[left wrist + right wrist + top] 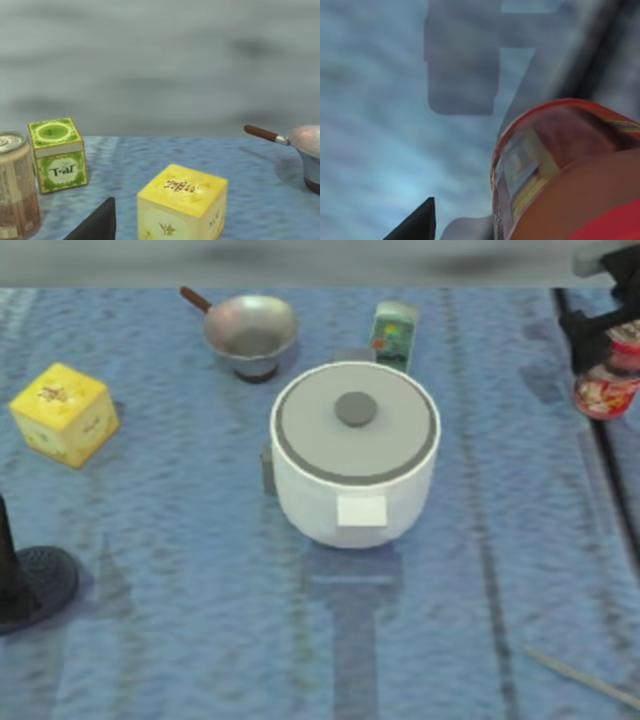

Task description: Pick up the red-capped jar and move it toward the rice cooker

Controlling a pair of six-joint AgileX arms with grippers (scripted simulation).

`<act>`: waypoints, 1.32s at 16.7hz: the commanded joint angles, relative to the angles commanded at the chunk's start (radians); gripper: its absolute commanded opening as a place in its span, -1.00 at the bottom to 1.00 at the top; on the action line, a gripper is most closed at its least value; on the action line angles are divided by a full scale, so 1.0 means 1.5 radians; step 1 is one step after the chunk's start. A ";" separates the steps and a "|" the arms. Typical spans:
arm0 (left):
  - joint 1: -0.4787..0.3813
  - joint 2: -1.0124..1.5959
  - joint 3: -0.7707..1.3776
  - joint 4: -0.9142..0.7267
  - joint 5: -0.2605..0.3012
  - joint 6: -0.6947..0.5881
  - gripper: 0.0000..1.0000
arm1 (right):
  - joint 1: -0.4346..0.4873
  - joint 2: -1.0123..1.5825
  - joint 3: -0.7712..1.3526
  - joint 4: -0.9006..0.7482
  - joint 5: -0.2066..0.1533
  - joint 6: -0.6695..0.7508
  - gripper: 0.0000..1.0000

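Top view shows the right gripper [608,360] at the far right edge of the table [180,620], open around the red-capped jar [606,390], which still stands on the blue cloth. The rice cooker [355,455] sits at the table's centre, well apart from the jar, with its grey-ringed lid and dark knob facing up. Just behind it stands a green-and-white carton [394,335], and a small metal pan [250,335] lies to the carton's left. A yellow box [63,414] rests near the left edge. The left arm is parked at the lower left, and only a dark fingertip shows in its wrist view, so I cannot tell how its jaws stand.

In the right wrist view the jar [570,170] fills the near corner, its label pressed close to the lens, with a gap between finger and jar, so not yet held.

The risks from here, as I judge them: the jar is tilted in the grip, so a quick sideways swing could let it slip or twist. Carried too low, it could strike the cooker's wall or lid. A path drifting toward the back could knock the carton over.
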 joint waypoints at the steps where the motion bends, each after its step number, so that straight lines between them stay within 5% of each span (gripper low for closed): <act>1: 0.000 0.000 0.000 0.000 0.000 0.000 1.00 | 0.000 -0.001 -0.016 0.016 0.000 0.000 1.00; 6: 0.000 0.000 0.000 0.000 0.000 0.000 1.00 | 0.001 -0.002 -0.027 0.026 0.000 0.000 1.00; 19: 0.000 0.000 0.000 0.000 0.000 0.000 1.00 | 0.001 -0.002 -0.027 0.026 0.000 0.000 -0.96; 22: 0.000 0.000 0.000 0.000 0.000 0.000 1.00 | 0.001 -0.002 -0.027 0.026 0.000 0.000 -1.00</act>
